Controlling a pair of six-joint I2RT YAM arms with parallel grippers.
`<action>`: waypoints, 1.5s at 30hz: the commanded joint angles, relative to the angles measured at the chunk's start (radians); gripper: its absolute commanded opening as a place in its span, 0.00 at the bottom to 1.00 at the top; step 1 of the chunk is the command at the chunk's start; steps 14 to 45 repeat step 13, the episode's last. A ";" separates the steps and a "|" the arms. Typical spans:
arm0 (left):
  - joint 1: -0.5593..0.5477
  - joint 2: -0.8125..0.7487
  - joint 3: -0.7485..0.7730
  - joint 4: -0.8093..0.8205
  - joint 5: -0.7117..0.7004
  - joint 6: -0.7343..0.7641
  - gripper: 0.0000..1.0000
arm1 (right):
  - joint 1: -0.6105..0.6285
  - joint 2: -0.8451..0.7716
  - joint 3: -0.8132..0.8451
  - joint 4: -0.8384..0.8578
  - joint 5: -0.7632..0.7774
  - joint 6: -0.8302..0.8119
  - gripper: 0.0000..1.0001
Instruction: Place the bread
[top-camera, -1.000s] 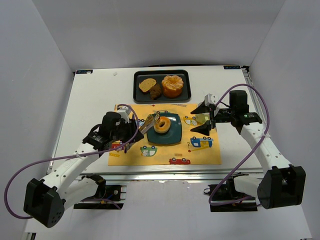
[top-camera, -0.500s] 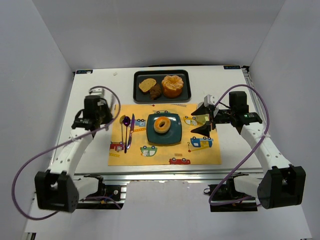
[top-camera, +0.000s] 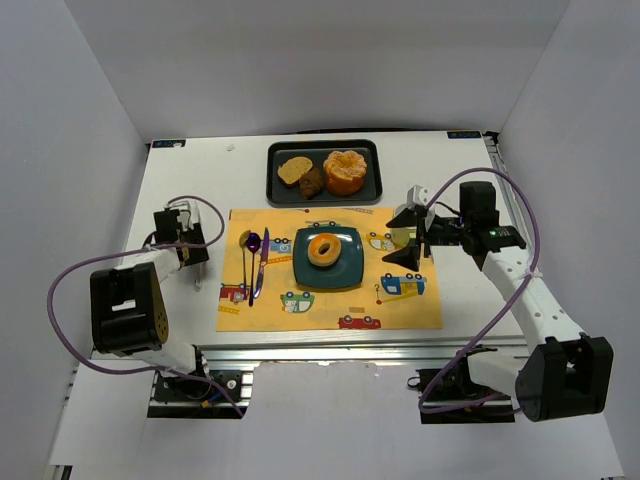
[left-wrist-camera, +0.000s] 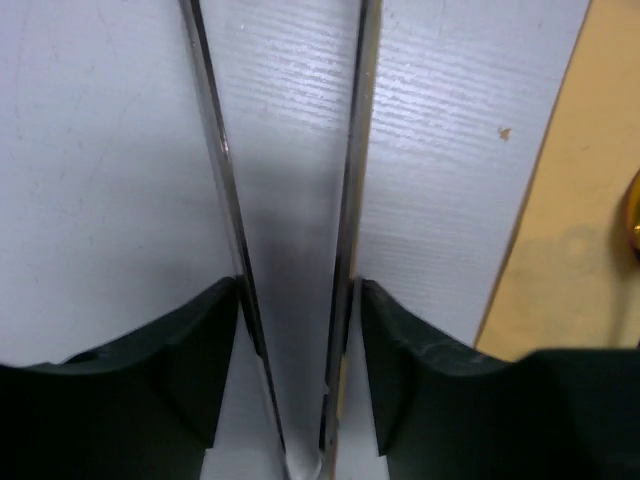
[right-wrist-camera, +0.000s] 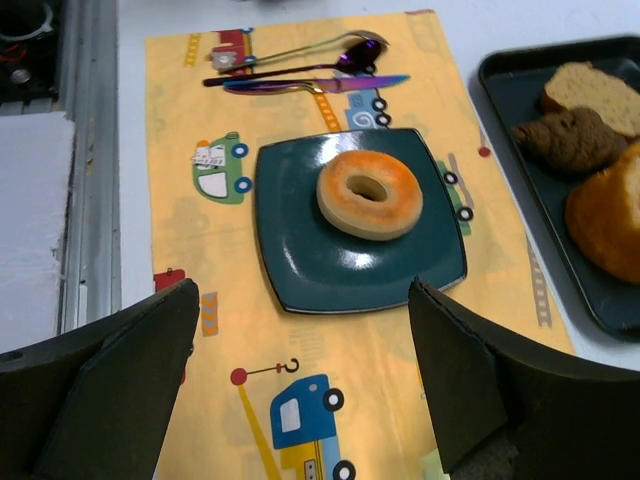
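The left arm is folded back tight at the left side of the table (top-camera: 180, 190), its forearm doubled over its own base and its wrist pointing down at the bare white surface just left of the placemat (top-camera: 330, 312). The left gripper (left-wrist-camera: 297, 290) grasps a pair of metal tongs (left-wrist-camera: 225, 170): the two thin blades run out between its dark fingers, each lying against a finger's inner face, with a gap between them and nothing in it. The right arm reaches in from the right with its elbow low and its wrist level above the placemat's right part; the right gripper (top-camera: 392, 242) hangs there released, jaws spread wide, facing the plate (right-wrist-camera: 300, 250) and touching nothing. The bread (right-wrist-camera: 369, 194) lies flat near the middle of the square teal plate, which sits on the placemat between the two arms. It is a small round ring, golden-brown with a paler rim and a clean centre hole through which the plate shows. There is one ring of bread, one plate, one placemat and one pair of tongs. Left of the plate lie what look like three pieces of cutlery (right-wrist-camera: 320, 84) side by side, among them a purple spoon and a knife. At the far edge stands one black tray (top-camera: 273, 187) with three baked things: a tan slice (top-camera: 294, 170), a dark brown lump (top-camera: 312, 183) and an orange ridged pastry (top-camera: 345, 172).
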 joint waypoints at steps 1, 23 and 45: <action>0.006 -0.038 -0.023 0.048 0.011 -0.018 0.65 | 0.014 -0.026 -0.008 0.077 0.101 0.153 0.89; 0.010 -0.443 -0.032 -0.124 -0.032 -0.167 0.98 | 0.081 0.063 0.088 0.128 0.508 0.513 0.89; 0.010 -0.443 -0.032 -0.124 -0.032 -0.167 0.98 | 0.081 0.063 0.088 0.128 0.508 0.513 0.89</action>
